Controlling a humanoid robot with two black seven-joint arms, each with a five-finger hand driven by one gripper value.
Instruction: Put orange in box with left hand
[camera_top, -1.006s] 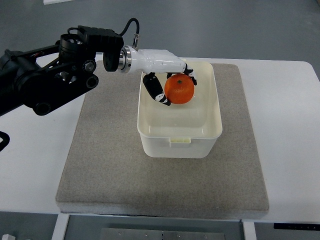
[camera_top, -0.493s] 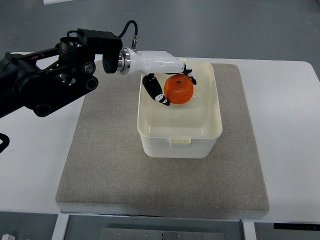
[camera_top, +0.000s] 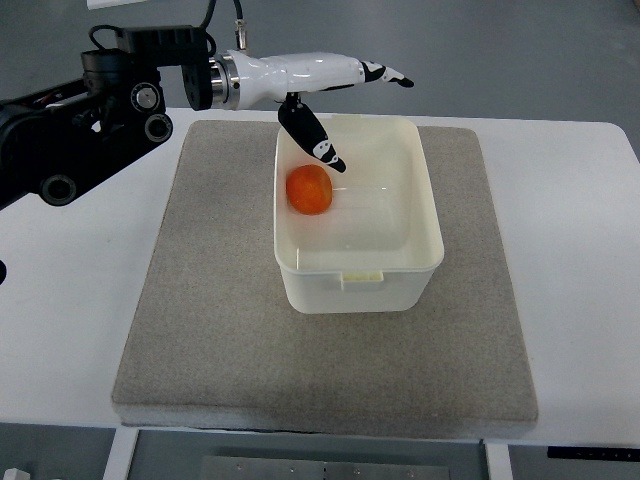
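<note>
Black arm links reach in from the left edge, ending in the left robot hand (camera_top: 335, 95), which hangs above the box's far left rim with fingers (camera_top: 385, 74) spread straight and thumb angled down, gripping nothing. Below it the orange (camera_top: 309, 190) lies inside the cream box (camera_top: 400, 285), on its left side. The box stands on a grey mat (camera_top: 200, 300) covering the white surface (camera_top: 580, 250).
</note>
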